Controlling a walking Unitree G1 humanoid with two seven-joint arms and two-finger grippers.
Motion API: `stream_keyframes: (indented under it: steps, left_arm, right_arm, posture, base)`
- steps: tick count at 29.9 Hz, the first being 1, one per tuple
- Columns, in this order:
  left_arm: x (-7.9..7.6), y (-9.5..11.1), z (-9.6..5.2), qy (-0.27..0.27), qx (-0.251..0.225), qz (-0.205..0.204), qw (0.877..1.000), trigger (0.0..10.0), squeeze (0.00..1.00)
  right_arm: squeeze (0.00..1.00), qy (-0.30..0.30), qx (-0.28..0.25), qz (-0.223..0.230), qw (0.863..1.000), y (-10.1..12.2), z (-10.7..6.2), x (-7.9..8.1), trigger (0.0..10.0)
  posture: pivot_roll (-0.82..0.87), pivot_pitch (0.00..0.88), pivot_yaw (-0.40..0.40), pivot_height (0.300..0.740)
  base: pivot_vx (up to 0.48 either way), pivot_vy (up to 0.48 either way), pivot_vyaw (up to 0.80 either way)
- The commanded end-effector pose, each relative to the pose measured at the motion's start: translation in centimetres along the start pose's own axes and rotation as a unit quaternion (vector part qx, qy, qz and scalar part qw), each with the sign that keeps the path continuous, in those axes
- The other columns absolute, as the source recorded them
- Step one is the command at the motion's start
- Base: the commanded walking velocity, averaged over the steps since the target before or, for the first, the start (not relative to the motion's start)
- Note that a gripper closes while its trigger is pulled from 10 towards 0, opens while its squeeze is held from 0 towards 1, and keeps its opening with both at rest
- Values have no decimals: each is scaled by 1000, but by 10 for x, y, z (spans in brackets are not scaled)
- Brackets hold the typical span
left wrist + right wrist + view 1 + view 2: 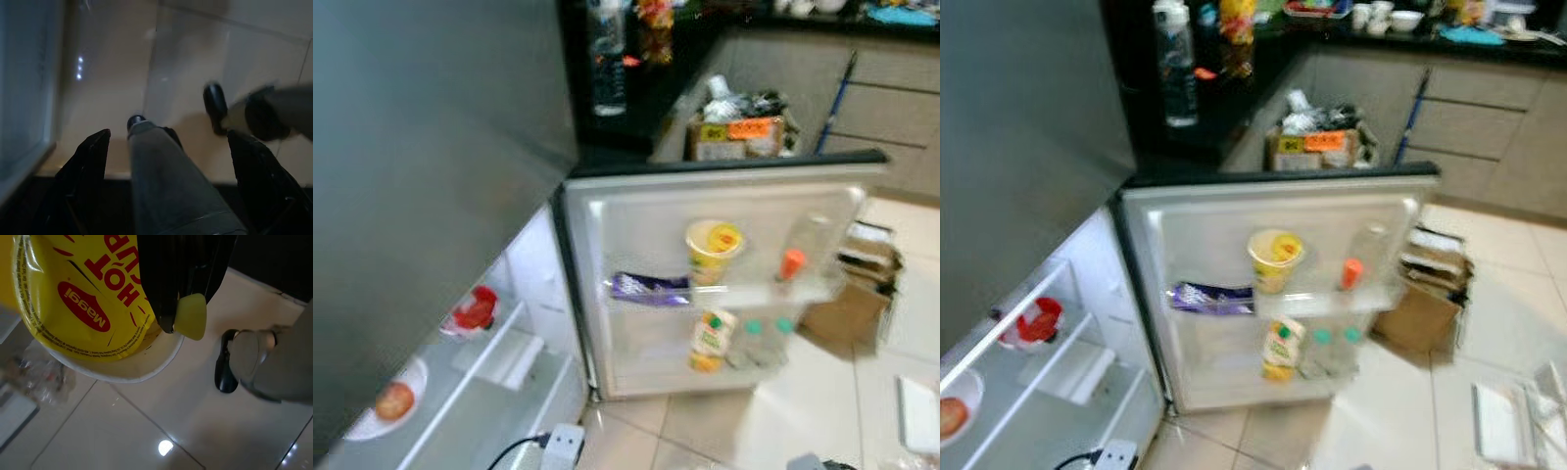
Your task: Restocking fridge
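Head views — fridge door stands open. Its upper rack holds a noodle cup, a purple packet and a clear bottle; a juice carton sits below.

Left wrist view — left gripper, fingers spread wide, nothing between them, above floor tiles.

Right wrist view — right gripper pinching a yellow-lidded noodle cup at its rim.
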State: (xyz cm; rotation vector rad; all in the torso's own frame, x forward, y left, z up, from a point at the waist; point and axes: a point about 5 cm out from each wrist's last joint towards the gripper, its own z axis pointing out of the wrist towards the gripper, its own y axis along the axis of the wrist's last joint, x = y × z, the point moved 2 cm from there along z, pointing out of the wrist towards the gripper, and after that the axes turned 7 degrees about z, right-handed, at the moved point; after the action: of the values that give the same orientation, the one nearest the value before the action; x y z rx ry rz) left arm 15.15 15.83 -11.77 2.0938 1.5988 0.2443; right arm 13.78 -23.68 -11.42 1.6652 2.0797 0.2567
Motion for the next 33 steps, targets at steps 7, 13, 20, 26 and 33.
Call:
stream_keyframes:
  steps: [7, 13, 20, 26, 33]
  left_arm:
    - [0, 2, 0, 1, -1, -1, 1000, 10000, 0]
    - [-1, 2, 0, -11, 0, 10, 1000, 10000, 0]
    - [0, 2, 0, -4, -3, -3, 1000, 10000, 0]
    - [1, 2, 0, 2, -3, -7, 1000, 10000, 0]
    - [1, 2, 1, 9, 0, -7, 1000, 10000, 0]
  right_arm:
    - [0, 1, 3, 4, 1000, -5, -1, 2, 10000]
    - [0, 1, 2, 6, 1000, -5, -1, 2, 10000]
    - [0, 2, 3, 6, 1000, -6, -1, 3, 10000]
    - [0, 2, 3, 6, 1000, -6, -1, 3, 10000]
    - [0, 1, 2, 4, 1000, -5, -1, 1, 10000]
  posture:
    - [-123, 0, 12, 740]
    - [-123, 0, 14, 740]
    - [-123, 0, 15, 740]
    - [-123, 0, 15, 740]
    - [-125, 0, 10, 740]
  base:
    - [269, 0, 0]
    - [0, -297, 0]
    - [0, -308, 0]
    - [0, 0, 0]
    - [0, 0, 0]
